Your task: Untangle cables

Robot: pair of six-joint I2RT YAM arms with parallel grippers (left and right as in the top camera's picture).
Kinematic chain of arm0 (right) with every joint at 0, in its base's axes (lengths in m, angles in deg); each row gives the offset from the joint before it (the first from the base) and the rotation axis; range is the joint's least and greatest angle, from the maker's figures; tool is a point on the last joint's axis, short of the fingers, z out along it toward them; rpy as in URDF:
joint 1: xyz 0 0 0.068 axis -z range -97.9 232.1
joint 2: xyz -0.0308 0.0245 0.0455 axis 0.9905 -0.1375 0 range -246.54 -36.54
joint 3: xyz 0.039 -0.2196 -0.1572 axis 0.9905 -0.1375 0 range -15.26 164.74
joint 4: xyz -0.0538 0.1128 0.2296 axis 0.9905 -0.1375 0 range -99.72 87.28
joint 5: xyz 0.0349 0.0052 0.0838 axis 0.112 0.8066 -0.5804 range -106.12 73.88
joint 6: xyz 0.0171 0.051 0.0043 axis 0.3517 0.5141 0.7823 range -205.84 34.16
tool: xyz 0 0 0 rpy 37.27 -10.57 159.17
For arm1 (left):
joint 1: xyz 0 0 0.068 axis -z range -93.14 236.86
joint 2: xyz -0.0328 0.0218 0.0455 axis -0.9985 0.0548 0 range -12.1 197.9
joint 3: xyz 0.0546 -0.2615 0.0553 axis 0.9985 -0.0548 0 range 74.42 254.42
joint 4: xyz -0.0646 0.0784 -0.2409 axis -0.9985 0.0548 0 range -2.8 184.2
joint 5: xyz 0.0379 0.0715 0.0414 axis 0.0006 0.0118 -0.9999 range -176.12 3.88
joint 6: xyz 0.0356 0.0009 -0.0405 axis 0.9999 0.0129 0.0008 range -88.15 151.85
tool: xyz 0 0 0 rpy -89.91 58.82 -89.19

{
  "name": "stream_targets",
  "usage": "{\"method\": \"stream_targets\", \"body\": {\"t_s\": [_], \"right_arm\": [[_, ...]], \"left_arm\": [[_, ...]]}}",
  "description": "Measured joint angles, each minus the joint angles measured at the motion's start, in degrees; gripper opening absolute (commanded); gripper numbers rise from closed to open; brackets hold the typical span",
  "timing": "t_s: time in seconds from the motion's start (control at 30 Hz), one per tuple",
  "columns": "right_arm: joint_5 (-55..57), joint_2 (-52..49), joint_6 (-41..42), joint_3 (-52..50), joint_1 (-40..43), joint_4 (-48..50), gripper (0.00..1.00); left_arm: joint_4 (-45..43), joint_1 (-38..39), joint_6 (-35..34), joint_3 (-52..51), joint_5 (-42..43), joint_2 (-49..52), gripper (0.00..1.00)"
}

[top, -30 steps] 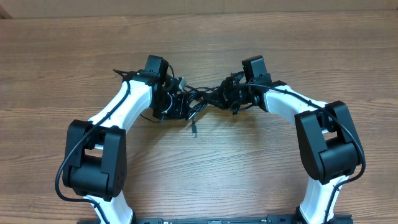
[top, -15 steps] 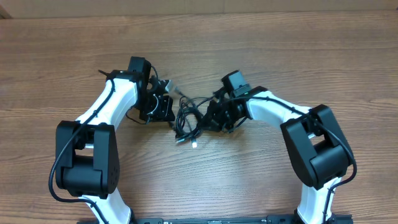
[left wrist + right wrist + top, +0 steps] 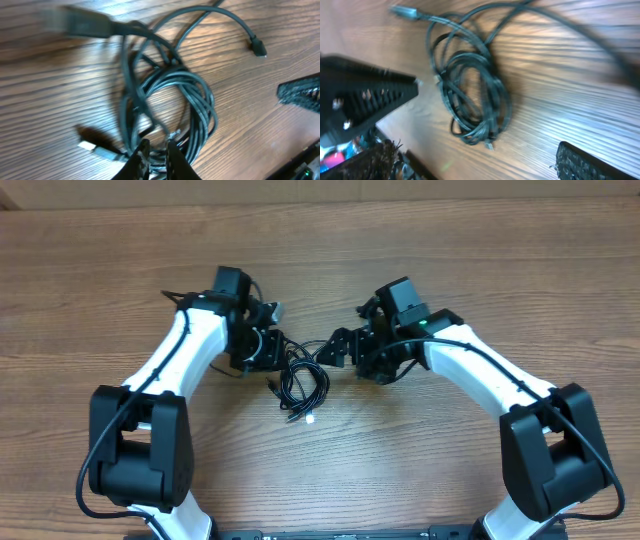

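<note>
At the left of the overhead view, the left end effector [image 3: 262, 348] is found almost where it was a second ago. What has changed is the cables [image 3: 302, 383]. They were stretched as a dark strand between the two end effectors in the upper middle. Now they are laid slack on the worktop [image 3: 450, 270] as a loose coil in the middle of the frame, just below the gap between the end effectors. To the right, the right end effector [image 3: 345, 348] is seen drawn back from the bundle, and its arm is swung out toward the right edge. From this it is judged that the pull has not parted the cords: several turns are still looped through one another, so most of the untangling is left to do.

The coil is seen as an oval whose long axis runs from the top of the overhead frame to the bottom, leaning slightly to the right. A silver-tipped plug [image 3: 310, 418] points down from its lower end. In the left wrist view a free tail arcs to the upper right and ends in a small dark plug [image 3: 258, 48].

The left fingers [image 3: 141, 159] are shown close together at the coil's lower edge. Whether a strand is pinched cannot be told. The right fingers [image 3: 365, 95] are spread wide, with nothing held between them.
</note>
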State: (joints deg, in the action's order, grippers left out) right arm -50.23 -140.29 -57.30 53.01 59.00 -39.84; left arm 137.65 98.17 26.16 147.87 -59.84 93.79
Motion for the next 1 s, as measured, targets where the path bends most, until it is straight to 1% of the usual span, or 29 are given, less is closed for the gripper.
{"method": "stream_targets", "body": {"t_s": [0.03,0.07,0.17,0.2,0.23,0.3,0.47,0.63,0.77,0.8,0.83,0.87,0.9,0.93,1.0], "right_arm": [[0.79,0.00,0.02,0.00,0.55,-0.66,1.00],[1.77,-0.04,0.20,-0.02,1.09,-1.66,1.00],[3.52,-0.04,0.22,-0.04,2.73,-2.93,1.00],[3.91,-0.04,0.26,-0.04,3.23,-3.28,1.00],[4.26,-0.04,0.33,-0.04,3.67,-3.69,1.00],[4.66,-0.04,0.35,-0.04,4.55,-4.31,1.00],[5.86,-0.04,0.37,-0.04,5.44,-5.20,1.00],[6.91,-0.04,0.37,-0.04,5.44,-5.97,1.00],[7.58,-0.04,0.35,-0.02,5.44,-5.97,1.00],[7.61,-0.04,0.37,-0.04,5.44,-5.99,1.00],[7.65,-0.04,0.37,-0.02,5.44,-5.97,1.00],[7.76,-0.04,0.37,-0.04,5.44,-5.97,1.00],[7.80,-0.04,0.39,-0.04,5.44,-5.95,1.00],[7.85,-0.04,0.39,-0.04,5.44,-5.79,0.96],[8.00,-0.04,0.39,-0.04,5.44,-5.40,0.94]], "left_arm": [[-0.63,1.22,-1.25,0.00,-0.83,0.00,0.17],[-1.18,2.47,-2.73,0.00,-1.90,0.00,0.22],[-1.92,6.36,-7.39,0.00,-6.60,0.00,0.42],[-2.10,7.74,-9.33,0.00,-8.37,0.00,0.47],[-2.21,8.79,-10.67,0.00,-9.68,0.00,0.49],[-2.56,11.32,-14.03,0.00,-12.85,0.00,0.48],[-3.26,15.61,-19.74,0.00,-18.23,0.02,0.47],[-3.80,18.14,-22.49,0.00,-20.57,0.96,0.45],[-3.80,19.30,-23.15,0.00,-21.20,3.41,0.42],[-3.82,19.43,-23.17,0.00,-21.22,3.91,0.56],[-3.82,19.47,-23.04,0.00,-21.20,4.17,0.57],[-3.76,19.50,-23.37,0.00,-21.18,4.31,0.50],[-3.76,19.47,-23.71,-0.02,-21.18,4.31,0.31],[-3.78,19.47,-24.04,-0.02,-21.20,4.31,0.04],[-3.78,19.47,-23.98,-0.02,-21.16,4.31,0.04]]}}
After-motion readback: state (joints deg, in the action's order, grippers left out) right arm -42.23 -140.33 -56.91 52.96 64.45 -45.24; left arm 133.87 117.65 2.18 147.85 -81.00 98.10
